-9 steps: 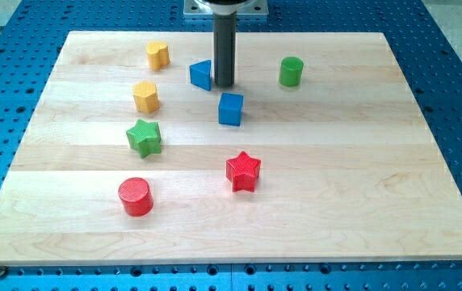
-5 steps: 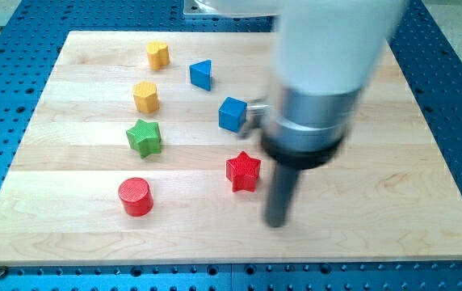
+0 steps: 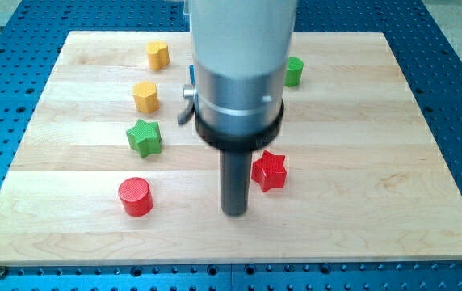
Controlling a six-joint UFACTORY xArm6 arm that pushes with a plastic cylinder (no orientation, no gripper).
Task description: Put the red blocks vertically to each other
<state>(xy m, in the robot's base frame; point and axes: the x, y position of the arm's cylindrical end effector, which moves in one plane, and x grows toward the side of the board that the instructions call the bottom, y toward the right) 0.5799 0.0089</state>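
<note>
A red star block [image 3: 269, 170] lies right of the board's middle, just right of my rod. A red cylinder block [image 3: 136, 196] stands at the lower left. My tip [image 3: 235, 212] rests on the board just left of and below the red star, well to the right of the red cylinder. The arm's large body hides the two blue blocks behind it.
A green star block [image 3: 144, 137] lies above the red cylinder. Two yellow blocks [image 3: 145, 96] [image 3: 157, 54] sit at the upper left. A green cylinder [image 3: 294, 71] peeks out at the arm's right. The wooden board [image 3: 425, 162] lies on a blue perforated table.
My tip has swung from the board's top down to the lower middle, then left past the red star. The red star now lies further right and slightly up.
</note>
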